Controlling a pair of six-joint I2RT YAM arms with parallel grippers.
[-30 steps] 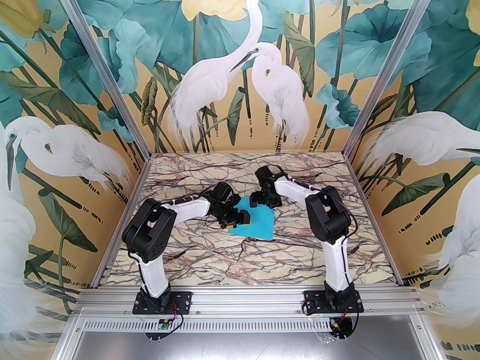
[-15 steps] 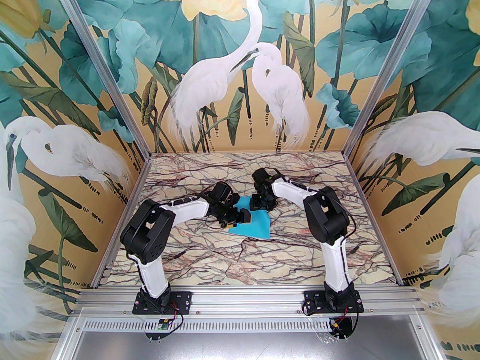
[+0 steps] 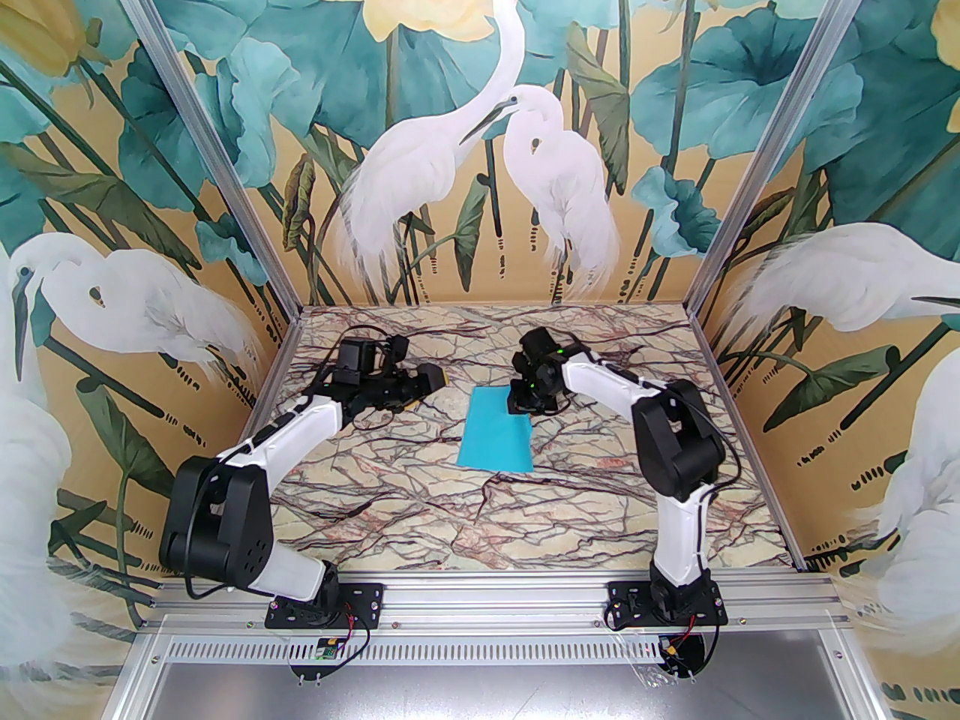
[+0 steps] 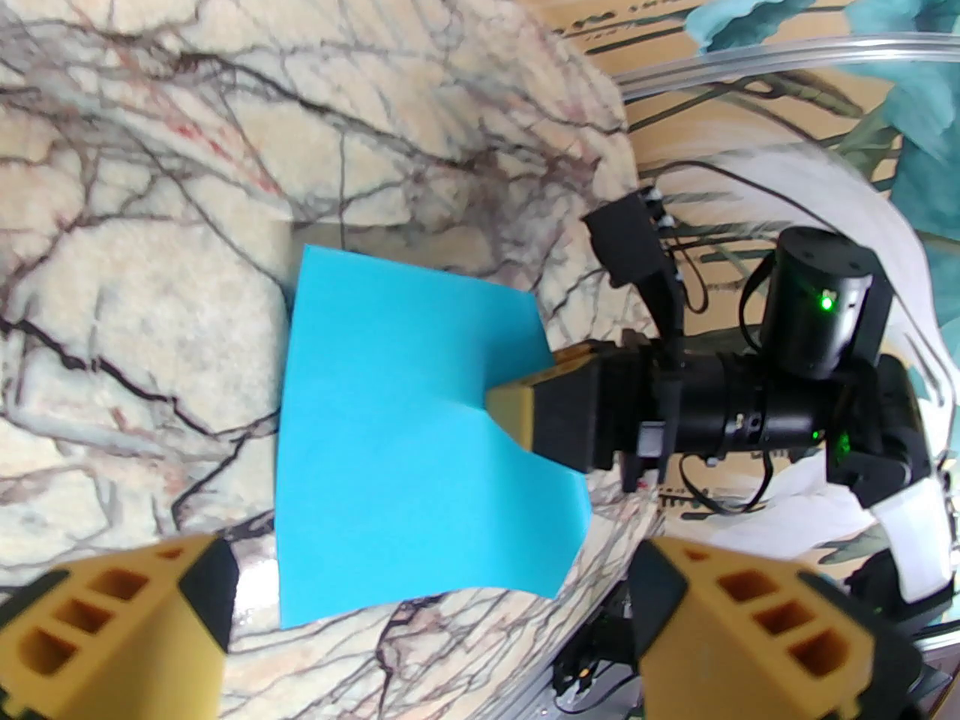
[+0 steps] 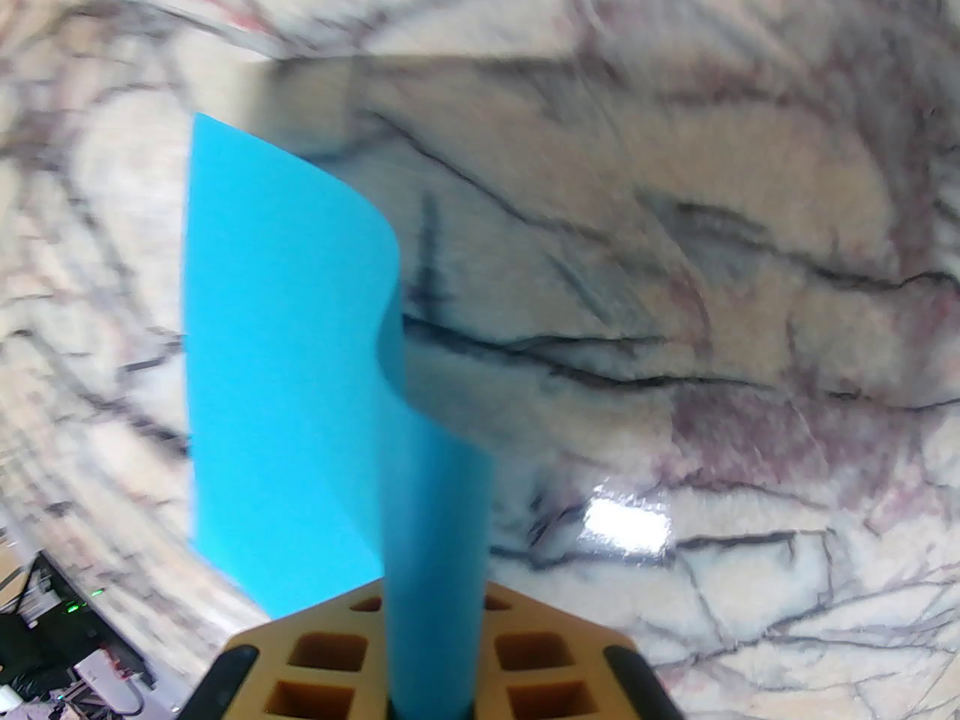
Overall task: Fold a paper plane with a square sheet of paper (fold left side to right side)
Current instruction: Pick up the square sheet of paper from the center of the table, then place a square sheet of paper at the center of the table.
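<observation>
While my right gripper [image 3: 521,400] pinches the square sheet of paper [image 3: 496,439] mid-frame and my left gripper [image 3: 426,383] hangs spread, unpinned paper could drag, skewing the crease.

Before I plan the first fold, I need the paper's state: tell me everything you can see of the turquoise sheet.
The square sheet of paper is thin, plain turquoise-blue, with no sharp crease visible. Most of it lies flat near the middle of the marble-patterned table. Its right edge is lifted and buckled, pinched in the shut right gripper. Nothing else touches it; the open left gripper is off to its left.
</observation>
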